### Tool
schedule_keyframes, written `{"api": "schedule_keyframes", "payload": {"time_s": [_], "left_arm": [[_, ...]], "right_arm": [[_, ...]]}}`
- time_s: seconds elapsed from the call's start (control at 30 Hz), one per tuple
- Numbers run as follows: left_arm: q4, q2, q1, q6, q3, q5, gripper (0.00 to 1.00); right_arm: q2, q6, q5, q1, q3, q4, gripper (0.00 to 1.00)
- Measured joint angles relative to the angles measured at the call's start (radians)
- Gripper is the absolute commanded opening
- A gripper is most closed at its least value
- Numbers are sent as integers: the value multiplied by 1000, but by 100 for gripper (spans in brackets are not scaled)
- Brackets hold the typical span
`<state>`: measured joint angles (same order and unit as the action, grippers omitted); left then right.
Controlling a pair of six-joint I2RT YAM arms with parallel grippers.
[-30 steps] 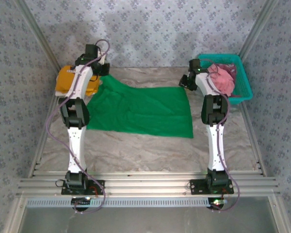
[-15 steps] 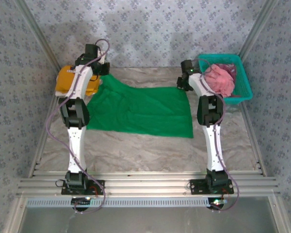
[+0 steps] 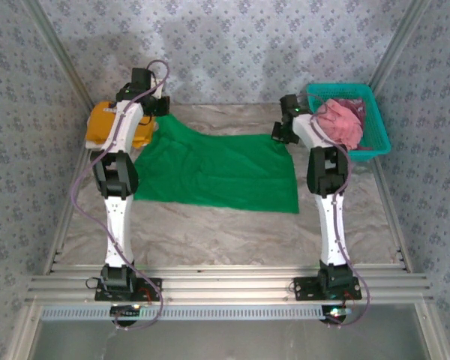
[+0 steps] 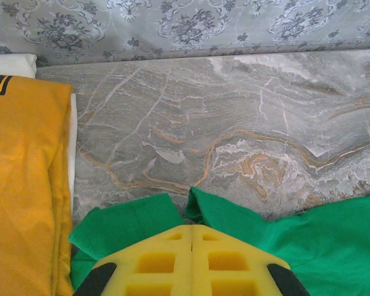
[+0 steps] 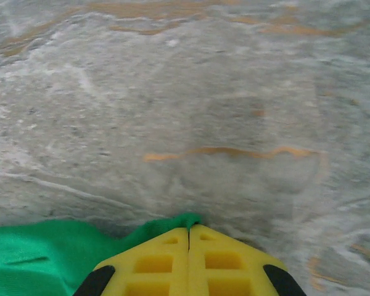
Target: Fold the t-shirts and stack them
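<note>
One green t-shirt is lying spread mid-frame; left gripper and right gripper are each pinching closed on an upper corner. Fold probably beginning; next move calls for carrying both corners evenly toward the lower hem.

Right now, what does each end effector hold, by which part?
Both pinch the green t-shirt by its far edge: left end effector near its left corner, right end effector at its right corner.
</note>
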<state>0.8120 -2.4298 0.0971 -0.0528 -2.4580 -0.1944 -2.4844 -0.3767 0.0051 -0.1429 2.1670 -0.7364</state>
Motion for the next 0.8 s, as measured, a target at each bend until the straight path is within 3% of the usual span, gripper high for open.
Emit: {"api": "schedule_keyframes", "payload": {"time_s": [0.2,0.53,0.8], "left_arm": [[0,0,-1,0,0,0,0],[0,0,0,0,0,0,0],[0,20,-1,4,17,12,0]], "right_arm": [[117,-8,-56,63,-182,145,0],[130,-24,-195,79,-257,343,0],[200,-30,-230,87,-350,430,0]]}}
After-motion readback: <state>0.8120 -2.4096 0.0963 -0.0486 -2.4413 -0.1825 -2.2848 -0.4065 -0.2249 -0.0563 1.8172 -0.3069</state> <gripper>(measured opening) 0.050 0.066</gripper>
